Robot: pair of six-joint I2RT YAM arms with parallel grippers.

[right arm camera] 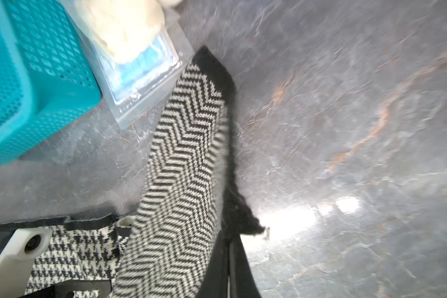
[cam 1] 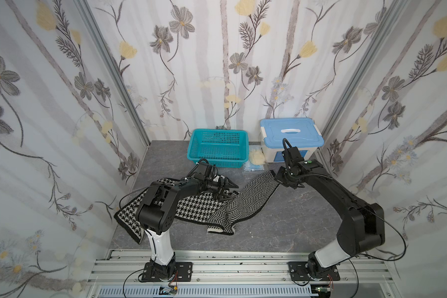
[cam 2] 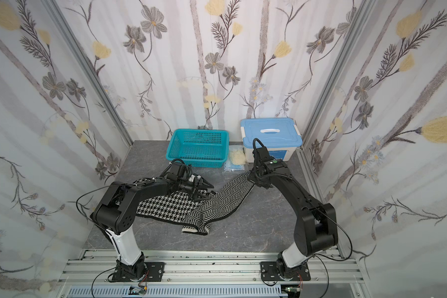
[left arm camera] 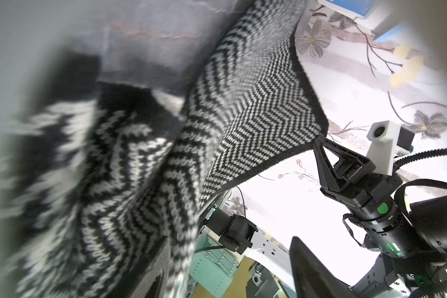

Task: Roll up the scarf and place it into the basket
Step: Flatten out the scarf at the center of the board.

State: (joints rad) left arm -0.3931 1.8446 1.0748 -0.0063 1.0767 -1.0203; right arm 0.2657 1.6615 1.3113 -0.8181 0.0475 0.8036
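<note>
Left claw [cam 1: 233, 193] sits over the middle of the scarf [cam 1: 199, 206], jaws spread wide with nothing between them. That's right where the houndstooth face twists over to the herringbone. Across the bench [cam 1: 281, 219], the right claw [left arm camera: 318, 141] is clamped tight on the scarf's far corner, black edge pinched between its fingers and that end lifted off the surface.

The scarf is unrolled. It is strung out from the near left edge of the bench, under the left arm, and away to the right claw, with a folded flap lying near the front. The teal basket [cam 1: 227, 157] stands at the back wall with no scarf in it. Just beside it are a pale yellow cloth lump [cam 1: 257, 157] and a clear blue packet [cam 1: 253, 168] — then the white box with the blue lid [cam 1: 290, 134].
</note>
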